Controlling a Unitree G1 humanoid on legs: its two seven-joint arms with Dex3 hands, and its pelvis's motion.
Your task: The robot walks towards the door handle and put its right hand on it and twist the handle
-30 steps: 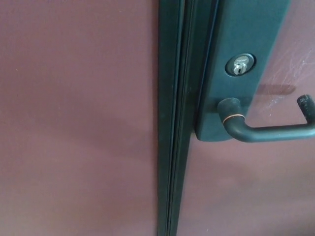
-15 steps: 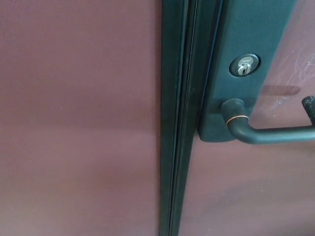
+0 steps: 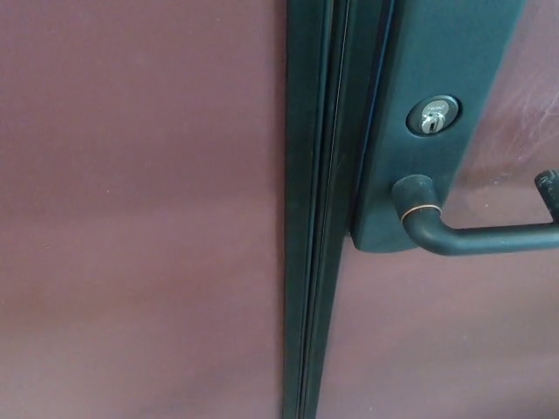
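Head view: the frame is filled by a reddish-brown door face [image 3: 131,218], split by a dark green vertical metal stile with its seam [image 3: 314,218]. To the right of the stile sits a dark green rectangular lock plate [image 3: 437,61] carrying a round silver key cylinder [image 3: 432,115]. Below the cylinder, the dark lever door handle [image 3: 476,236] leaves its round boss at the plate's lower end, bends, and runs level toward the right picture edge, where it is cut off. A small dark, rough-textured object [image 3: 548,188] shows at the right edge just above the lever; it is the lever's free end, turned back toward the door. Neither robot hand is in view, so whether either is released, clenched or grasping cannot be told. Judged from this, the twist is not yet done: the lever lies horizontal. Risks: the lever's free end lies at the edge of the frame, so the right hand may land off the bar; a contact near the boss gives poor leverage and may slip; standing this close may cramp the arm's reach.
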